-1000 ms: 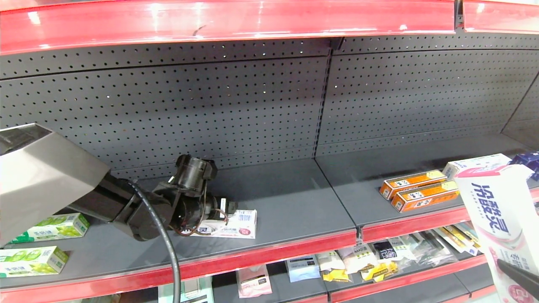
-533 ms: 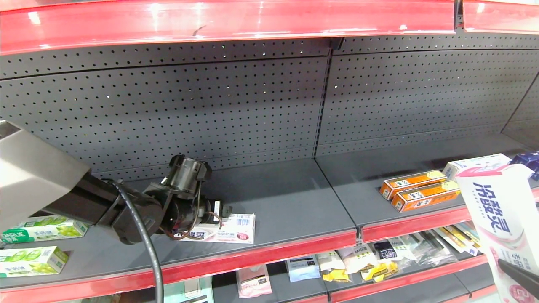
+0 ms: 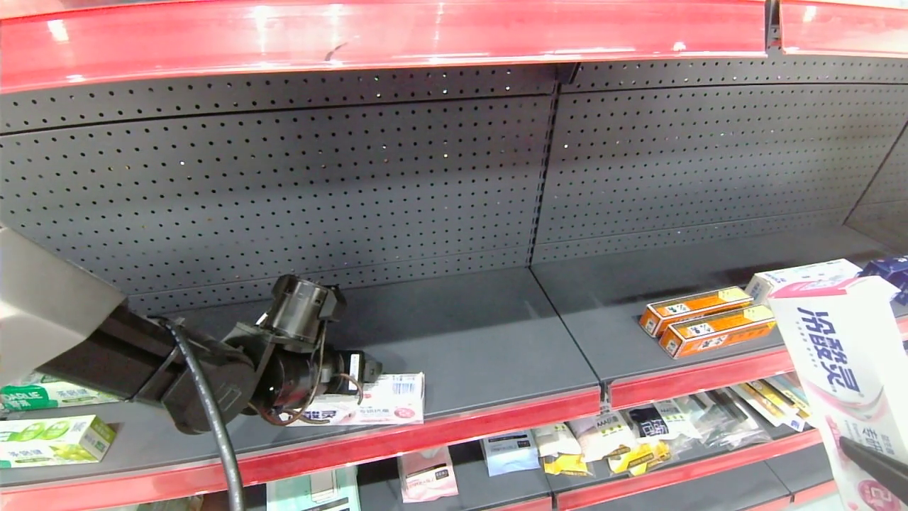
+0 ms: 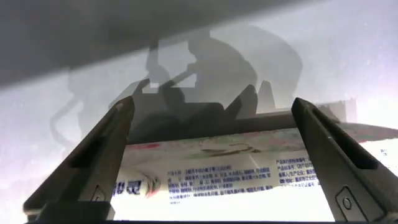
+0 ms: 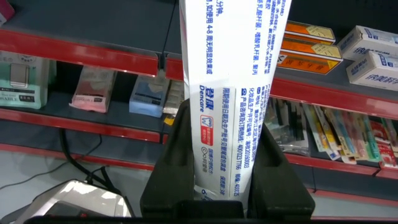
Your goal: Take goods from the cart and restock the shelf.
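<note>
Half a second at a time, backing the left gripper [image 3: 372,369] leftward and toward the red front lip [image 3: 461,426] of the shelf [image 3: 482,341], and dragging the white toothpaste box [image 3: 390,404] a little that way too (lying flat, long side along the edge). Reading this as a placement nearly finished, perhaps a last nudge into line, but not yet leaving the box alone. Keeping at its long side now with fingers [image 4: 87,165] spread wide along it, without visibly pinching it. Keeping it well apart from the green boxes [image 3: 50,440] at the far left. Meanwhile clamping the right gripper [image 5: 224,162] tight around the upright toothpaste box [image 3: 837,369], holding it off the shelf's right end near the orange boxes [image 3: 709,323], probably waiting its turn.
</note>
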Motion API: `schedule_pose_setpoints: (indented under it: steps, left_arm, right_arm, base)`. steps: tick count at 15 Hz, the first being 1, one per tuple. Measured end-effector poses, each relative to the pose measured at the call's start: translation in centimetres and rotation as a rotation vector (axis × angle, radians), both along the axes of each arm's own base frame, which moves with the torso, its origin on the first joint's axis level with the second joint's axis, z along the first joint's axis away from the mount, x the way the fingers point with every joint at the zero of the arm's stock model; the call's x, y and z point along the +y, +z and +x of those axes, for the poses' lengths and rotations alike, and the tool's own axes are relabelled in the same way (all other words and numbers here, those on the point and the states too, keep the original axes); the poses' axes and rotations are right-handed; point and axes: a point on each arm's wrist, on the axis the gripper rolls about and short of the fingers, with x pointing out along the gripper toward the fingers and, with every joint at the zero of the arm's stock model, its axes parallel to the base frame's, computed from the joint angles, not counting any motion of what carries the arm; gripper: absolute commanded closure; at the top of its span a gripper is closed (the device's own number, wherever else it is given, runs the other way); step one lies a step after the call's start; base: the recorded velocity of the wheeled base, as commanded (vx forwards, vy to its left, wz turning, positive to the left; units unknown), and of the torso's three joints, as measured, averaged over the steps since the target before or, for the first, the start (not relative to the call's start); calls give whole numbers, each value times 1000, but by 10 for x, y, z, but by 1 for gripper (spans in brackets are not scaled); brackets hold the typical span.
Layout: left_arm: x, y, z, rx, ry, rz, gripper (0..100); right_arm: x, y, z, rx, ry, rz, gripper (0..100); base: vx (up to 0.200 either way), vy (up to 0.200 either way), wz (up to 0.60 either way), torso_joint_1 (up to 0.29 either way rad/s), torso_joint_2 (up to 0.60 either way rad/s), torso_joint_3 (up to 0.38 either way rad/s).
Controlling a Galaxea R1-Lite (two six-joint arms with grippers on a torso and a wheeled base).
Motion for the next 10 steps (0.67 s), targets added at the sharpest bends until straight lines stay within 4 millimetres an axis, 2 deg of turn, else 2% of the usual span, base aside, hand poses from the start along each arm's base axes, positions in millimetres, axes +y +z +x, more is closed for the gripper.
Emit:
schedule_pose_setpoints:
  steps: [10]
  left_arm:
    - [6, -1, -13, 22, 0, 8, 0]
  right_arm:
    - [2, -2, -1, 3, 28, 1, 100]
  base:
    - [0, 0, 0, 0, 0, 0]
